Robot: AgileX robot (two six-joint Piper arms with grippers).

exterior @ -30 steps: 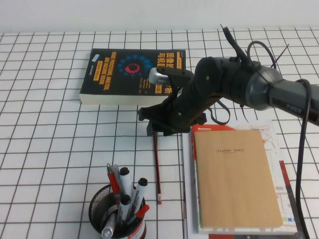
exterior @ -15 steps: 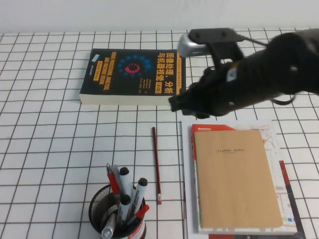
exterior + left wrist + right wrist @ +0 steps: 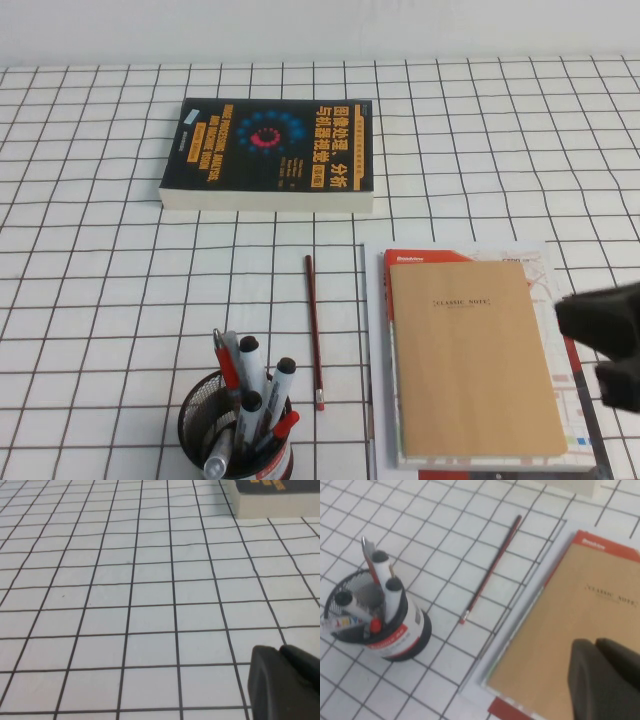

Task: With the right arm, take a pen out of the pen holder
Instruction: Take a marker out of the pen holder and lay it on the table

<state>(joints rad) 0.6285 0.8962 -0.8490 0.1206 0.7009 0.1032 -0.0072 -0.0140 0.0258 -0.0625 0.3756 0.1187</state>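
Right gripper [image 3: 612, 345]: clenched, empty, 4 o'clock by notebook [image 3: 470, 360].
Left gripper [image 3: 285, 685]: over gridded table [image 3: 150, 615]; grip cannot tell.
Risk: reaching the 7 o'clock pen holder [image 3: 205, 420] clenched, you'd likely tip it.

White table [image 3: 100, 300] with black grid, black book [image 3: 270, 150], tan notebook [image 3: 470, 350], dark-red pencil [image 3: 314, 320], black mesh pen holder [image 3: 198, 425].
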